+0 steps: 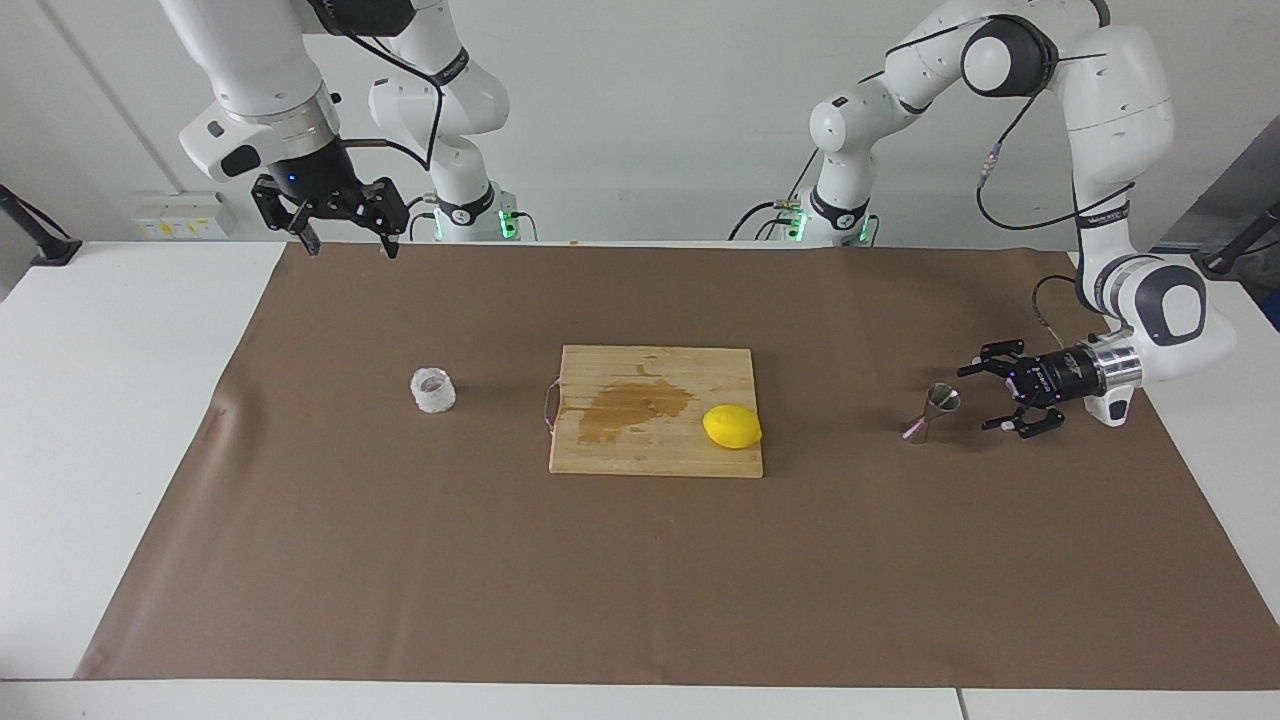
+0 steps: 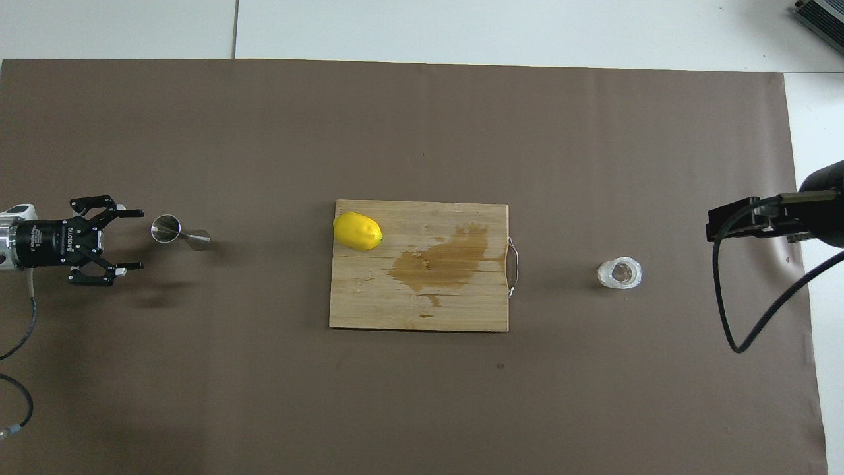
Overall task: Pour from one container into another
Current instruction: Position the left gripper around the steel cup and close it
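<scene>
The small ribbed glass cup (image 1: 433,390) (image 2: 620,273) stands on the brown mat toward the right arm's end. The steel hourglass jigger (image 1: 932,412) (image 2: 179,233) stands upright toward the left arm's end. My left gripper (image 1: 975,398) (image 2: 138,239) lies level just above the mat, open, pointing at the jigger from the table's end. A small gap remains and nothing is between its fingers. My right gripper (image 1: 350,245) hangs open and high over the right arm's end of the mat, well apart from the cup, waiting.
A wooden cutting board (image 1: 620,455) (image 2: 369,297) with a wet stain and a metal handle lies mid-mat between cup and jigger. A yellow lemon (image 1: 732,427) (image 2: 357,231) sits on its corner toward the jigger. A black cable hangs from the right arm.
</scene>
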